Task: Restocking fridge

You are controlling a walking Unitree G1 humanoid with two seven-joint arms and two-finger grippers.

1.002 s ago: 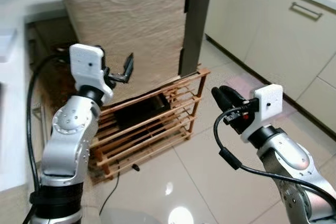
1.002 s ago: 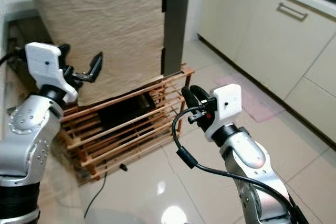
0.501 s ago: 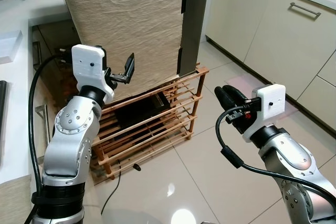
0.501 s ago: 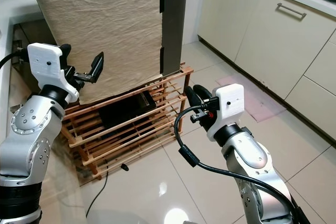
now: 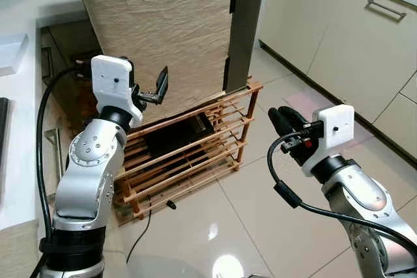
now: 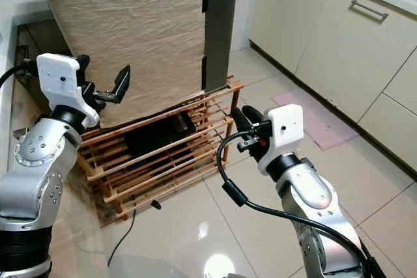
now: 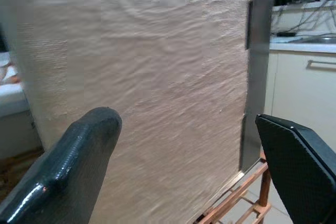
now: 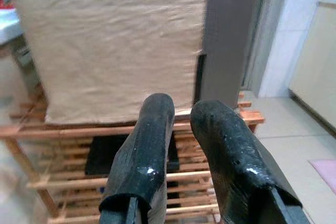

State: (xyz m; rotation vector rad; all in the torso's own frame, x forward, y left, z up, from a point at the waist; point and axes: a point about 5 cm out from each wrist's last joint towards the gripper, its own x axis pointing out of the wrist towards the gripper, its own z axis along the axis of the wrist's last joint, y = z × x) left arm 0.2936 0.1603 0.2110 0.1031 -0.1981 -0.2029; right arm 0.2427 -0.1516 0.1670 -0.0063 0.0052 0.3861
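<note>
Fridge: a tall unit draped in creased beige cloth, with a dark grey edge strip down its right side; it stands on top of the wooden rack.
Wooden rack: a slatted stand of several tiers directly beneath the fridge, resting on the glossy tiled floor.
Black item: a flat dark object lies on a middle tier of the rack, under the fridge.
Left gripper: raised in front of the fridge's cloth face, at its lower left part, not touching it; its two black fingers stand wide apart with nothing between them.
Right gripper: held to the right of the fridge and rack, above the floor, pointing toward the rack; its fingers sit nearly together, a narrow slit between them, holding nothing.
Cable: a black lead trails on the floor in front of the rack, below the fridge.
Cabinets: cream doors with metal handles line the wall to the right of the fridge.
Counter: a white worktop runs to the left of the fridge.
Mat: a pink patch lies on the floor right of the fridge, by the cabinets.
</note>
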